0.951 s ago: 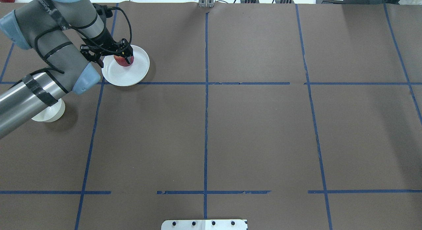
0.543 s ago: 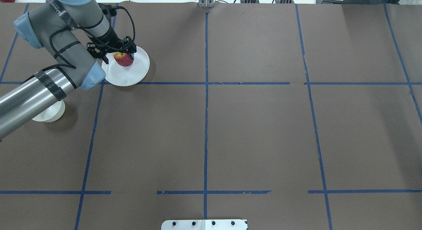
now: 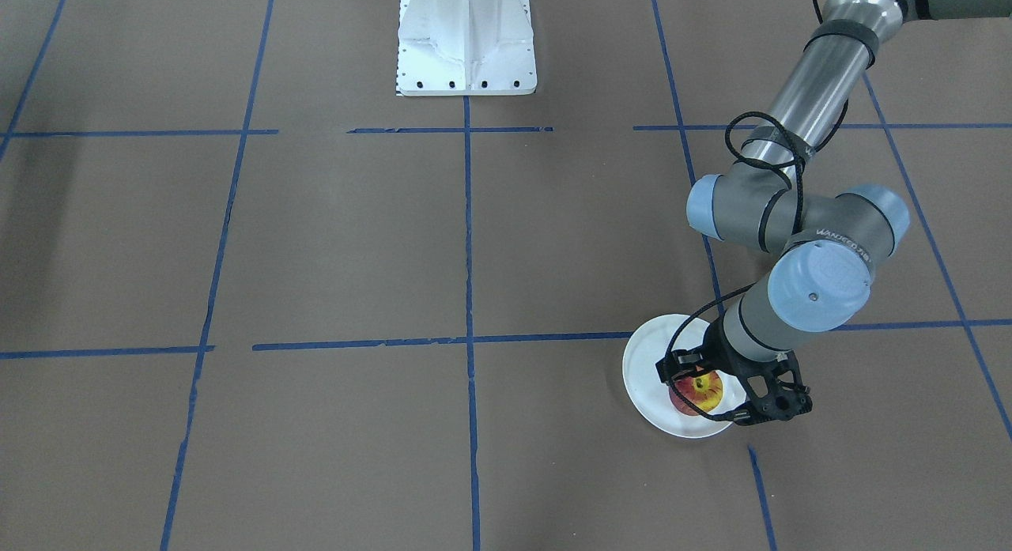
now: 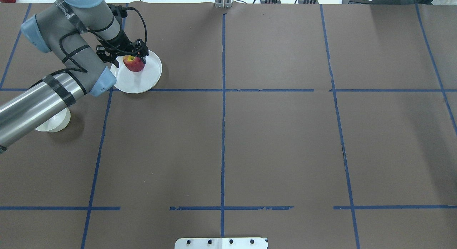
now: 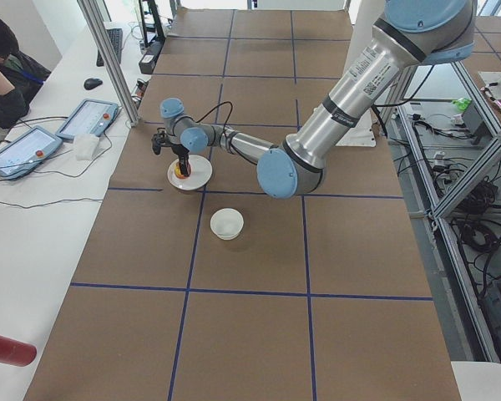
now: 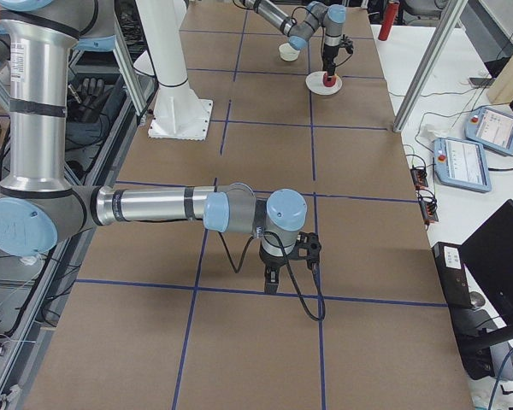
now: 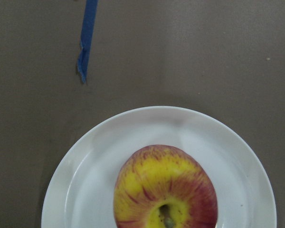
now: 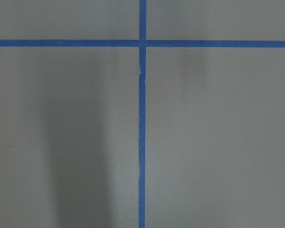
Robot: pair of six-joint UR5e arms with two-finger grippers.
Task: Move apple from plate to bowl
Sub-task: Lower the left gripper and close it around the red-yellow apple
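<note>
Nearest the robot, right gripper (image 6: 291, 275) hangs over the taped tabletop (image 6: 368, 342), open and empty; then the bowl (image 5: 226, 223). Farther out, left gripper (image 3: 704, 396) straddles the apple (image 4: 134, 63) on the plate (image 4: 148, 81), jaws spread. Best to close across its widest part, lift straight. Arm lettering (image 3: 838, 235): illegible.
</note>
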